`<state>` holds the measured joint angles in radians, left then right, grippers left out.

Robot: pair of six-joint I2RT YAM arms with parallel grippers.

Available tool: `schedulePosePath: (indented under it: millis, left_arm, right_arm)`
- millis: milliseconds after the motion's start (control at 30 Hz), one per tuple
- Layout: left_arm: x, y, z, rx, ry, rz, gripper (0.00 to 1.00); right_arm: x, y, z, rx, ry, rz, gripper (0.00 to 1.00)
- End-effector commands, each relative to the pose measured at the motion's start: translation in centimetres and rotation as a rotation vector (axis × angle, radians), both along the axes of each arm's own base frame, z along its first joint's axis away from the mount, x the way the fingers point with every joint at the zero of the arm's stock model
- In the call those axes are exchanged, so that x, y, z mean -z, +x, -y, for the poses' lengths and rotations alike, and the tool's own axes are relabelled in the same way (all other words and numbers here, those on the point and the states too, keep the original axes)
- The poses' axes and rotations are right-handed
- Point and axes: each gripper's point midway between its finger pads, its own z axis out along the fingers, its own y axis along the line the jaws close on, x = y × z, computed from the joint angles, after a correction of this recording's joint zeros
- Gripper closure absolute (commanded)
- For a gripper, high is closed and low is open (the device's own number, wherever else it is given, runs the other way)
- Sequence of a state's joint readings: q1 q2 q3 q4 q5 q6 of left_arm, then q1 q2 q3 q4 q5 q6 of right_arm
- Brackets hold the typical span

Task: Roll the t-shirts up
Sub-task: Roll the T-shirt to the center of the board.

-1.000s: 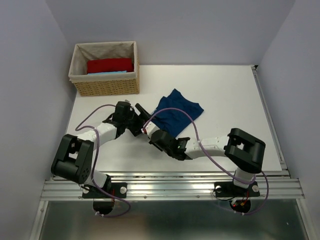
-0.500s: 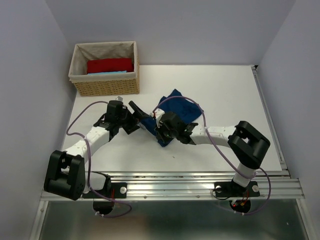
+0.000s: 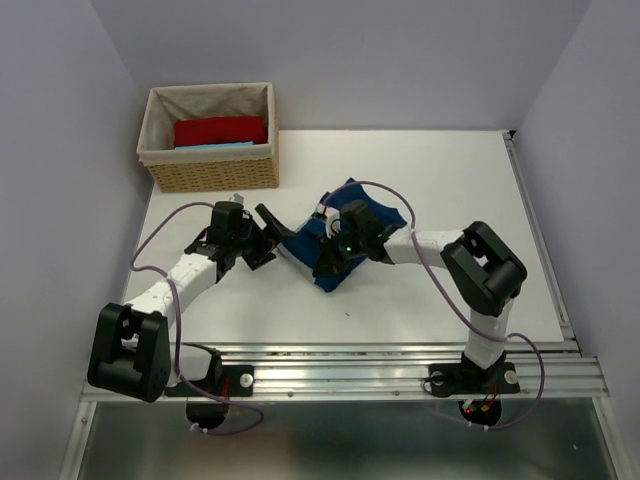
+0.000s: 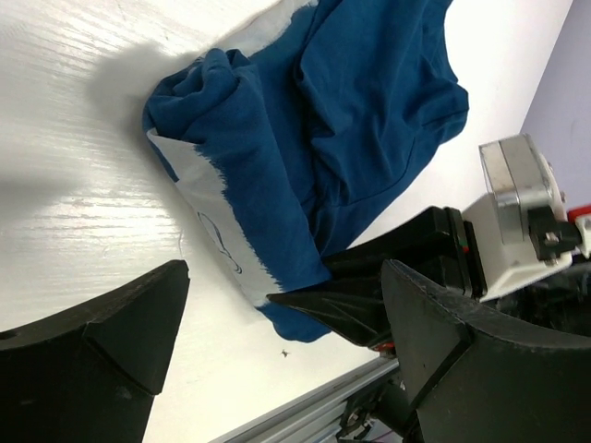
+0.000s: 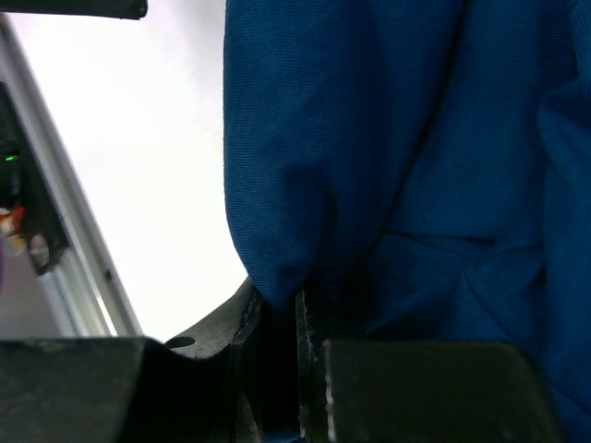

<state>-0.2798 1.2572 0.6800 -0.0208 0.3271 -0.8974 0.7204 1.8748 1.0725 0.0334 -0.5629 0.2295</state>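
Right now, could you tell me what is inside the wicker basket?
A red cloth lies in the wicker basket, with a light-blue strip showing along its near edge. Anything beneath them is covered.

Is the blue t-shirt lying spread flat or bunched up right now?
Bunched up: the blue t-shirt lies crumpled, one edge turned over showing pale inside, a fold pinched in the right fingers.

My arms [image 3: 190,268] were white links between bulky black joints, a thin purple cable [image 3: 365,183] looping along each. My left hand [image 4: 286,341] had blunt, matte-black wedge fingers [image 4: 102,341].
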Motion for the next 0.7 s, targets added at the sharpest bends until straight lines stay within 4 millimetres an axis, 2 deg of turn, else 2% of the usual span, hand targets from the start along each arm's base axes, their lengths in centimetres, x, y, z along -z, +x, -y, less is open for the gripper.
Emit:
schedulePosePath:
  millis: [0, 267, 333, 433, 667]
  left_arm:
    - [-1.8, 0.6, 0.7, 0.053, -0.022, 0.081, 0.05]
    - [-1.4, 1.2, 2.0, 0.105, -0.037, 0.085, 0.14]
    - [-1.7, 1.6, 2.4, 0.113, -0.042, 0.098, 0.15]
    - [-1.1, 2.1, 2.9, 0.127, -0.039, 0.088, 0.16]
    - [-0.7, 3.4, 4.3, 0.149, -0.058, 0.096, 0.18]
  right_arm:
    - [-1.7, -1.0, -1.2, -0.104, 0.123, -0.115, 0.99]
    - [-1.6, 0.0, 0.1, -0.112, 0.193, -0.248, 0.99]
    - [-1.7, 0.3, 0.4, -0.104, 0.196, -0.255, 0.99]
    - [-2.0, 0.8, 0.8, -0.095, 0.21, -0.267, 0.99]
    - [-1.2, 1.5, 1.5, -0.076, 0.215, -0.299, 0.99]
